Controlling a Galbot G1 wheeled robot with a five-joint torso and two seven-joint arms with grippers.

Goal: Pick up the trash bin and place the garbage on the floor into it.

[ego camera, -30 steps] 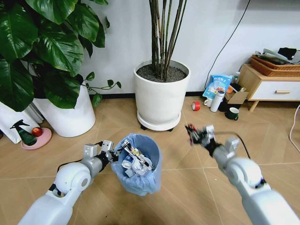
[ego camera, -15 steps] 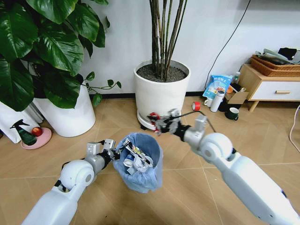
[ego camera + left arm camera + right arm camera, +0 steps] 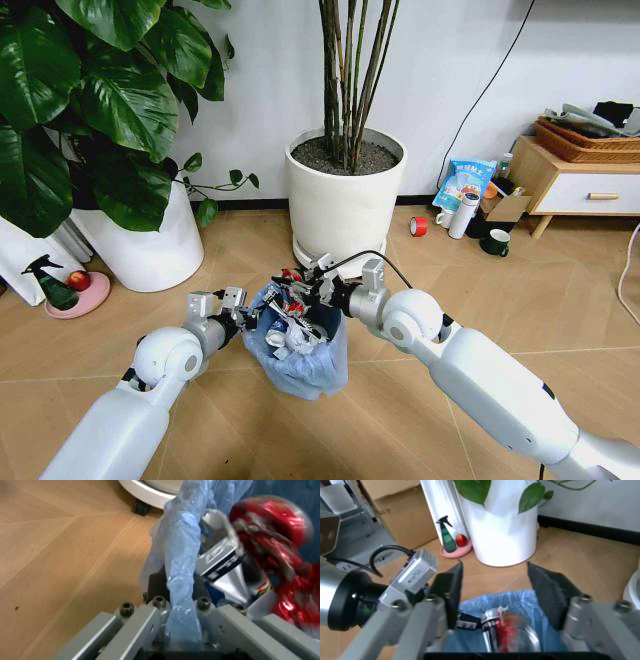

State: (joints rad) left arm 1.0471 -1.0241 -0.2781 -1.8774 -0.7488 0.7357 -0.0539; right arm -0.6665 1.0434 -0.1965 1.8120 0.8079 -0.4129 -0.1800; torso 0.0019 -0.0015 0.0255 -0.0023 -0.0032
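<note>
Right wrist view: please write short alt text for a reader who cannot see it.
The right gripper hangs open above the trash bin, where a crushed red can falls in blurred. The left gripper holds the bin's rim; behind stands a white plant pot.

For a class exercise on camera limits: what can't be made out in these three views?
- Head view: bottom of the trash bin, hidden by its bag and litter.
- Left wrist view: crushed red can blurred, print unreadable.
- Right wrist view: bin's lower half, hidden by the right gripper.
</note>
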